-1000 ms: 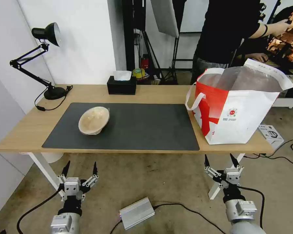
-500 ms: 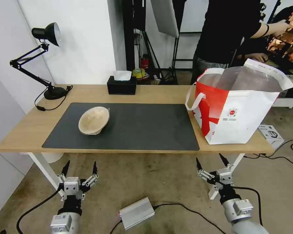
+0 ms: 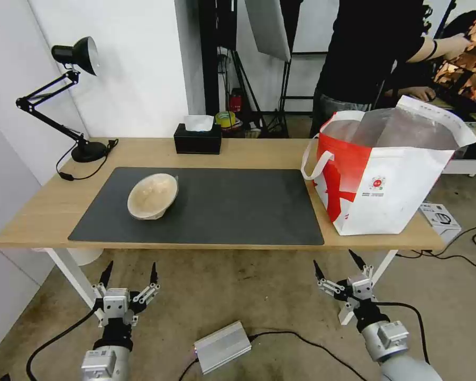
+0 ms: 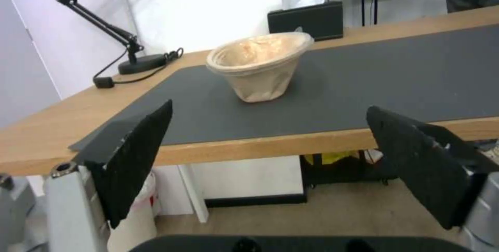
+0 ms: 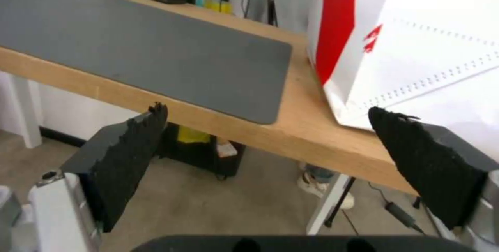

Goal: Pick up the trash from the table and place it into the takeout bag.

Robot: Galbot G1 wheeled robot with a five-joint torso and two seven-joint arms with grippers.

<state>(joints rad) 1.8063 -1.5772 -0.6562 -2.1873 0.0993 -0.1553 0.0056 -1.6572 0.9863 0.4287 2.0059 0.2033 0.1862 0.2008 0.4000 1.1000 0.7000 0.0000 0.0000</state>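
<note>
One piece of trash, a tan pulp bowl, lies tilted on the dark grey mat of the light-wood table, left of centre; the left wrist view has the bowl straight ahead. The red-and-white takeout bag stands open at the table's right end, its foil lining showing, and its side looms close in the right wrist view. My left gripper hangs open below the table's front edge, left. My right gripper is open below the front edge, near the bag.
A black desk lamp stands at the back left and a black tissue box at the back centre. On the floor lie a silver box and cables. A person stands behind the bag.
My right gripper has drifted left and a little lower, turning slightly. The left gripper, bowl and bag have not moved.
</note>
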